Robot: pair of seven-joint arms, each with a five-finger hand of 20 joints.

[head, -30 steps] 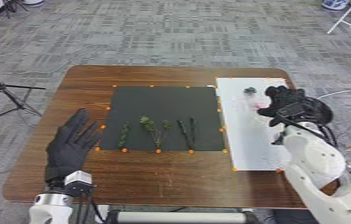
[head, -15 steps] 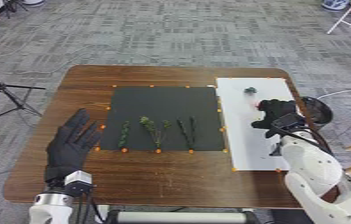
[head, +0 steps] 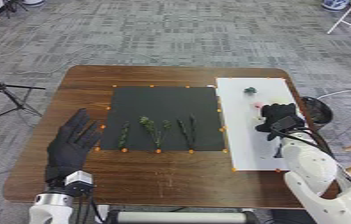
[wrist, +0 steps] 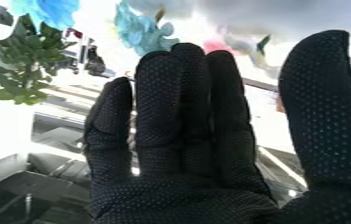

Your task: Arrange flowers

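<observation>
step, as i judge it: picking a bloom from the white rectangular sheet; arranging still ahead.

right hand, black textured glove: above the sheet, by its outer edge. fingers long and straight, thumb well apart, nothing gripped. left hand, smooth-looking black glove: open, fingers slightly spread, left side of the brown wooden table.

task's things: small teal flower on the sheet's far part; pale pink flower just beside the right hand. green leafy sprigs and thin dark stems on the matte black mat. right wrist view: bright blue flower, ruffled petals, soft like cloth, against broad green leaves.

next move, likely: lower, bring thumb and fingers together on a stem, not the petals. thin stems could roll or slip.
</observation>
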